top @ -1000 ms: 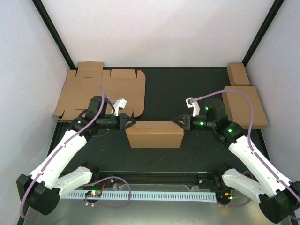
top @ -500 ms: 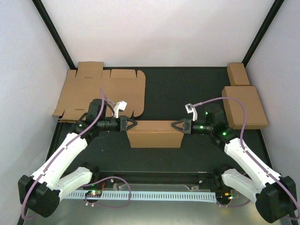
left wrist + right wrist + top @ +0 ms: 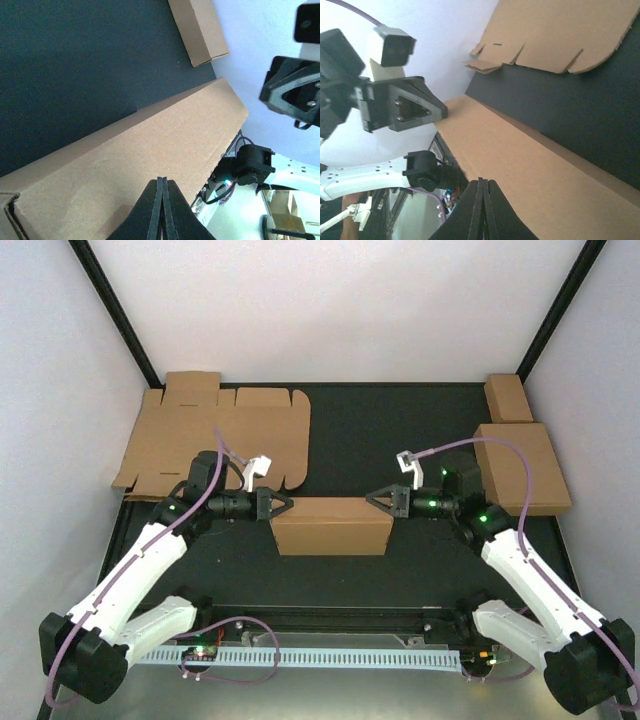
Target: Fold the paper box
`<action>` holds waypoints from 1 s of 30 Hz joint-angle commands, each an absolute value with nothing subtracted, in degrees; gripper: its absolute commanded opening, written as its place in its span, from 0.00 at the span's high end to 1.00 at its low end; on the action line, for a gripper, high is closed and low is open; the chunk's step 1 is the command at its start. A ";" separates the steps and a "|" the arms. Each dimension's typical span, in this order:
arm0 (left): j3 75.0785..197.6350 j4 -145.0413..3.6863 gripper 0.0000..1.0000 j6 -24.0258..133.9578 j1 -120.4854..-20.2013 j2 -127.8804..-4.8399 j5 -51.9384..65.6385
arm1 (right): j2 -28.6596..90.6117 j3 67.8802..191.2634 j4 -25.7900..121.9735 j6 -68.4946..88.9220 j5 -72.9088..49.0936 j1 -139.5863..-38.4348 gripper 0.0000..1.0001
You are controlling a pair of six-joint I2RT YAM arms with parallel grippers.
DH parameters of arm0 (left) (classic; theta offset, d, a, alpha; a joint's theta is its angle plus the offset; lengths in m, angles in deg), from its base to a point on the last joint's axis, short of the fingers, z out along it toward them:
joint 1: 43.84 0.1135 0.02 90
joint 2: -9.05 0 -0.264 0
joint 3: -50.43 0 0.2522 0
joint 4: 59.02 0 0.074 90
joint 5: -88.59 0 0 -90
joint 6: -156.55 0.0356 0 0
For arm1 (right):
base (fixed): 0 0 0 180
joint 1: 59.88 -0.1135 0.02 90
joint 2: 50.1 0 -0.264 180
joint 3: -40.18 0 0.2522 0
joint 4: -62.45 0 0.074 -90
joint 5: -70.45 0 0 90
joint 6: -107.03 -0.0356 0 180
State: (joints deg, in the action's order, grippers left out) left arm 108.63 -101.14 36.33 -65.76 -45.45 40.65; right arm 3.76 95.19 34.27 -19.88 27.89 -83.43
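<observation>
Counted on the worktop (image 3: pixel 400 430): two grippers, namely left gripper (image 3: pixel 283 505) and right gripper (image 3: pixel 376 499). Four cardboard pieces: one folded box (image 3: pixel 330 528) at the centre, one flat sheet (image 3: pixel 200 440) at 10 o'clock, one big box (image 3: pixel 525 465) at 3 o'clock, one small box (image 3: pixel 508 397) at 2 o'clock.

Against one second ago: both grippers still at the box ends, box almost unmoved.

Left gripper closed tight, empty, tip at the box's 10 o'clock corner. Right gripper also pressed together, empty, tip at the 2 o'clock corner. Box so between the two tips, toward the worktop's 6 o'clock side; real contact not clear.
</observation>
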 commanded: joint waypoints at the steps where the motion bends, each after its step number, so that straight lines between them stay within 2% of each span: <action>1: 107.34 -102.15 0.98 36.49 -65.29 -46.54 40.46 | 5.35 90.07 35.33 -19.28 27.45 -82.67 0.98; 5: 106.04 -101.43 0.98 36.34 -65.29 -46.44 40.66 | 5.82 86.65 36.68 -19.08 27.33 -81.81 0.98; 25: 96.72 -94.44 0.98 34.36 -64.50 -45.82 42.14 | 5.51 85.89 33.94 -16.47 26.15 -81.18 0.98; 30: 98.23 -94.69 0.98 34.15 -64.49 -45.33 42.70 | 5.74 87.21 33.33 -16.03 26.37 -81.20 0.98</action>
